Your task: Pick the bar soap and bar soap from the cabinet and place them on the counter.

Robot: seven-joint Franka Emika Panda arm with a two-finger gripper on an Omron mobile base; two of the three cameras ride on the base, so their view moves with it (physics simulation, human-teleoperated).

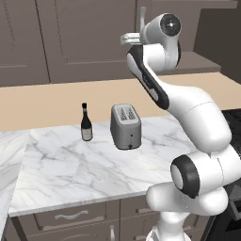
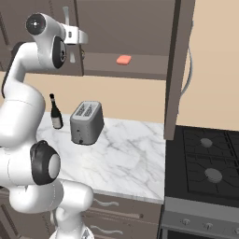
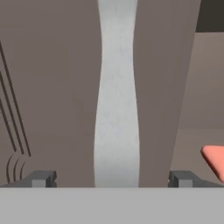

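With the claw [image 3: 111, 179] spread wide and empty straddling the cabinet handle [image 3: 116, 92], it should clear the door and shift toward the bar soap [image 3: 215, 161] beside it.

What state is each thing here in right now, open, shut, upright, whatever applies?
Hand: open, empty, facing a silver cabinet handle.
Cabinet: right door open, left door shut.
Bar soap: lying flat on the cabinet shelf.
Bottle: upright on the counter.
Toaster: upright, slots empty.
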